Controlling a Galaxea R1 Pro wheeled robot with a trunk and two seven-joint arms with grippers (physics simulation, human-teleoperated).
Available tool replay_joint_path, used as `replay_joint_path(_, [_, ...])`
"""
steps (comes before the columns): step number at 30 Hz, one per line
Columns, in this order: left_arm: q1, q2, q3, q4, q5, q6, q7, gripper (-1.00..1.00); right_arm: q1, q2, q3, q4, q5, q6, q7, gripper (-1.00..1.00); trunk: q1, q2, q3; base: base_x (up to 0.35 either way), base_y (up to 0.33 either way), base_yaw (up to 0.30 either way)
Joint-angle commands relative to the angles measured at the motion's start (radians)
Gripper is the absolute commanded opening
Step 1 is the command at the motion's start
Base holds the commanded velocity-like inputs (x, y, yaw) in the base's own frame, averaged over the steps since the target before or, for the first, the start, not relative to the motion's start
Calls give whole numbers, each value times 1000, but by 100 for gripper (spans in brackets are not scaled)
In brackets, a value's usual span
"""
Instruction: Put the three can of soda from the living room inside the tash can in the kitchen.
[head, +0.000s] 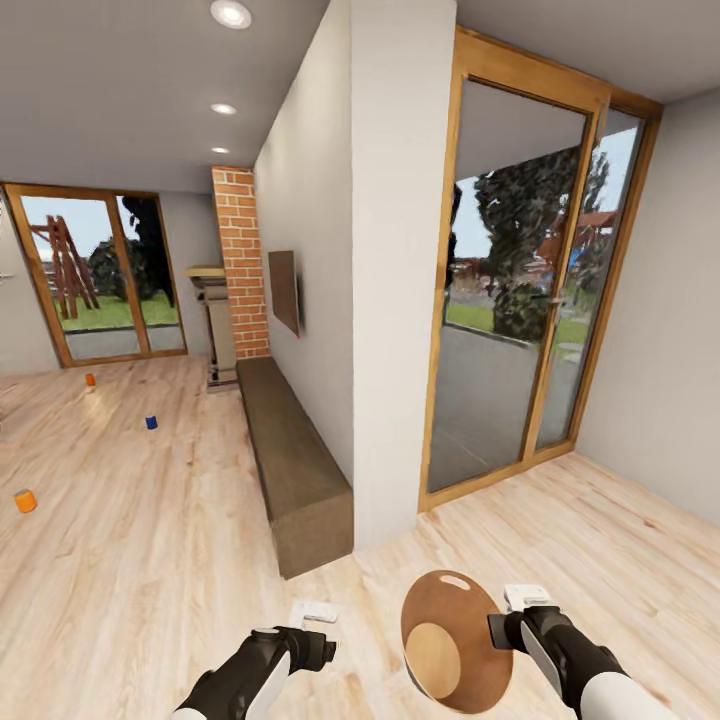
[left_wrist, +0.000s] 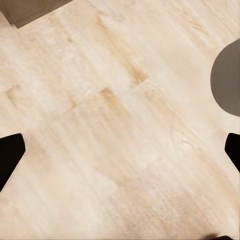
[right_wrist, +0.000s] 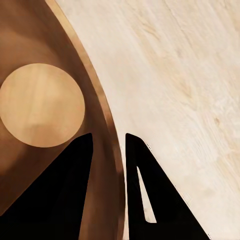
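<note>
Light wood plank floor (head: 150, 540) of living room, far left; brown low bench (head: 295, 460) along wall. Coppery-brown trash can (head: 455, 640) near right, rim pinched between clenched fingers (right_wrist: 82, 165) of right gripper (head: 508, 630). Left gripper (head: 318, 628) empty, fingers (left_wrist: 10, 157) spread wide. Three soda cans upright on floor, far left of both arms: orange can (head: 25, 501) nearest, blue can (head: 151, 422), second orange can (head: 90, 380) farthest. Left arm nearer.
</note>
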Motion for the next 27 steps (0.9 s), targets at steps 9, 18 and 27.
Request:
replay_joint_path(9, [0, 0, 0, 0, 0, 0, 0, 100, -1, 0, -2, -1, -7, 0, 4, -100, 0, 0, 0, 1, 336, -77])
replay_joint_path(18, [0, 0, 0, -1, 1, 0, 0, 100, -1, 2, -2, -1, -6, 0, 4, -100, 0, 0, 0, 0, 336, -64])
replay_joint_path(27, [0, -1, 0, -1, 1, 1, 0, 100, -1, 2, -3, -1, -6, 1, 4, -100, 0, 0, 2, 0, 337, -183])
